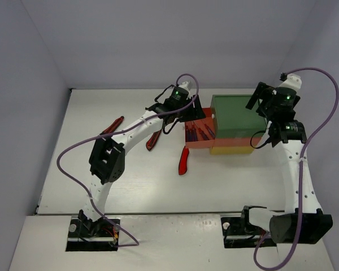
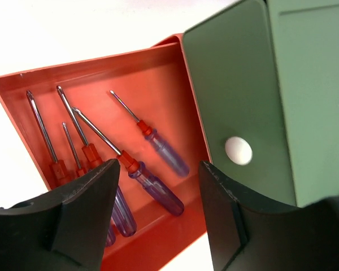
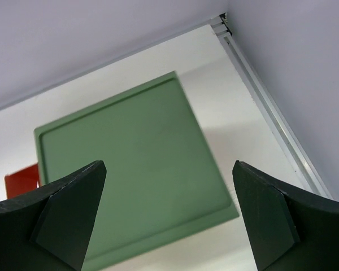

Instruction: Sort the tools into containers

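The drawer unit has a green top (image 1: 236,114), a red-orange middle drawer (image 1: 195,141) pulled out to the left, and a yellow bottom (image 1: 231,150). In the left wrist view the open red drawer (image 2: 158,68) holds several slim screwdrivers (image 2: 158,147) with blue handles and red collars. My left gripper (image 1: 191,112) hovers over this drawer, open and empty (image 2: 158,169). My right gripper (image 1: 259,103) hangs open and empty over the unit's right side, above the green top (image 3: 130,186). Red-handled tools lie on the table: one (image 1: 184,160) in front of the drawer, one (image 1: 153,139) under the left arm, and one (image 1: 112,126) further left.
The green drawer front with a white knob (image 2: 238,151) is beside my left gripper's right finger. The table's back-right edge rail (image 3: 271,107) and walls are close behind the unit. A sliver of the red drawer (image 3: 21,182) shows in the right wrist view.
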